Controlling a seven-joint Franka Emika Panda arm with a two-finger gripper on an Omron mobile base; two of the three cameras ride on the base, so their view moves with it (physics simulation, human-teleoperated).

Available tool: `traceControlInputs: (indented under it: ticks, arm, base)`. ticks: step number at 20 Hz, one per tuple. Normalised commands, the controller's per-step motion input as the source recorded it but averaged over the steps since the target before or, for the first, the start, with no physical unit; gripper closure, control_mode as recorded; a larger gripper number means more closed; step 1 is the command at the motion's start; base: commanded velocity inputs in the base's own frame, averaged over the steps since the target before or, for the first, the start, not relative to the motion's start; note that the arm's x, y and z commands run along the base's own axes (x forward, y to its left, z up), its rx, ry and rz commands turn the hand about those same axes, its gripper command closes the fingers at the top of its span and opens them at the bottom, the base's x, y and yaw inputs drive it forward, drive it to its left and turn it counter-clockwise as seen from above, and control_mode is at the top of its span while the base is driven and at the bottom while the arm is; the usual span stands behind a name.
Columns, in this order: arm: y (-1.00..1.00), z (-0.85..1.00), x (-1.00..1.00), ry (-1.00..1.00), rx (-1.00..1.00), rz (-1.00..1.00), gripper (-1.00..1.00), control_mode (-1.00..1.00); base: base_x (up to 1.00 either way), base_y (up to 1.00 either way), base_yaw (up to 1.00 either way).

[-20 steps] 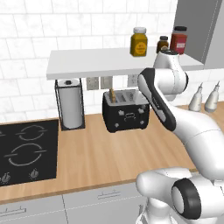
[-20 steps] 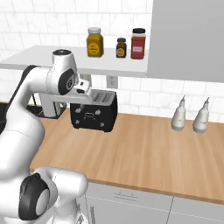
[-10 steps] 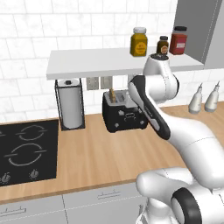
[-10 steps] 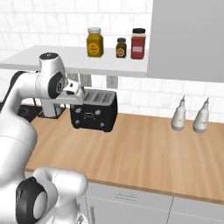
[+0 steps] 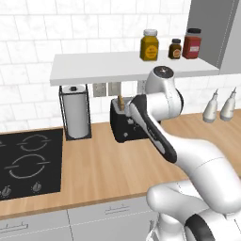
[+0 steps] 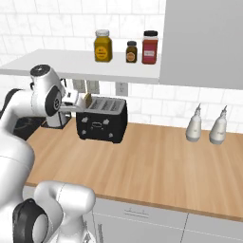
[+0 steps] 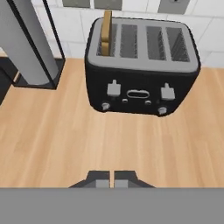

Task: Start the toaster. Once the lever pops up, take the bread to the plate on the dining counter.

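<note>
The black toaster (image 7: 141,70) stands on the wood counter against the tiled wall, also seen as the toaster (image 6: 102,121) and, partly behind my arm, the toaster (image 5: 123,126). The bread (image 7: 106,27), a tan slice, sticks up from the leftmost slot; the same bread (image 6: 88,99) shows at the toaster's left end. Two white levers (image 7: 113,88) sit on the front face. My gripper (image 7: 112,178) hovers in front of and above the toaster, apart from it, shut with nothing between its fingertips. The plate and the dining counter are out of view.
A paper towel roll in a black wire holder (image 5: 76,111) stands just left of the toaster. A black hob (image 5: 26,162) lies further left. A white shelf (image 5: 108,66) with three jars hangs overhead. Two pale bottles (image 6: 208,125) stand at the right.
My arm has swung left, bringing the hand over in front of the toaster's left end. The fingers have closed. Toaster and bread have not moved.
</note>
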Motion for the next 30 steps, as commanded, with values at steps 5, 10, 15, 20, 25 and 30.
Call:
traceControlInputs:
  ticks: [5, 10, 15, 20, 25, 30]
  arm:
    - [-0.01, -0.28, 0.19, -0.01, 0.00, 0.00, 1.00, -1.00]
    - [-0.04, -0.30, 0.01, -0.03, 0.00, 0.00, 1.00, -1.00]
    - [0.12, -0.01, 0.40, -0.01, 0.00, 0.00, 1.00, -1.00]
    - [0.00, -0.07, 0.52, 0.00, 0.00, 0.00, 1.00, -1.00]
    - [0.00, -0.20, 0.45, 0.00, 0.00, 0.00, 1.00, -1.00]
    - [0.00, -0.25, 0.31, 0.00, 0.00, 0.00, 1.00, -1.00]
  base:
    - [0.00, 0.00, 0.00]
    - [0.00, 0.00, 0.00]
    - [0.00, 0.00, 0.00]
    - [0.00, 0.00, 0.00]
    - [0.00, 0.00, 0.00]
    - [0.00, 0.00, 0.00]
